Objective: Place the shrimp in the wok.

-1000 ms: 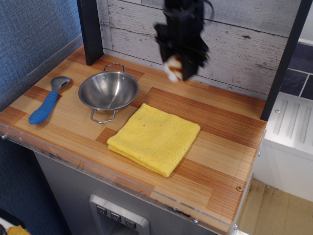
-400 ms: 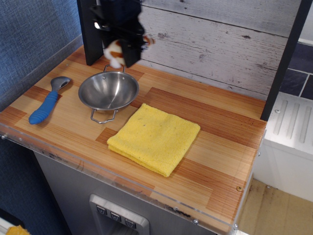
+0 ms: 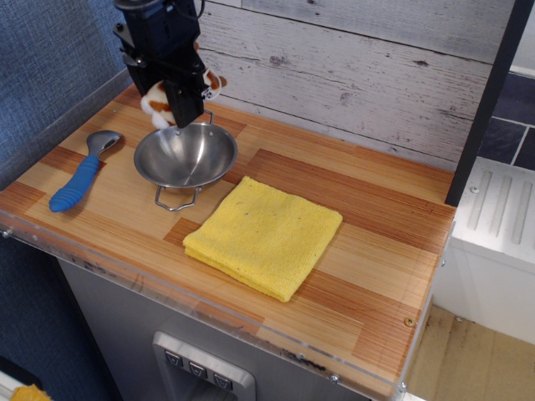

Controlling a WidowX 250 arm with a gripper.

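One shrimp (image 3: pixel 160 102) clamped in black jaws of gripper (image 3: pixel 178 104), hanging just above far-left rim of wok (image 3: pixel 185 155), not touching it. White w/ orange patches showing on both sides of the fingers. Wok upright on wooden tabletop (image 3: pixel 368 251), far left area. Blue-handled spoon (image 3: pixel 81 171) left of wok, apart. Yellow cloth (image 3: pixel 263 236) folded, just right & near of wok.
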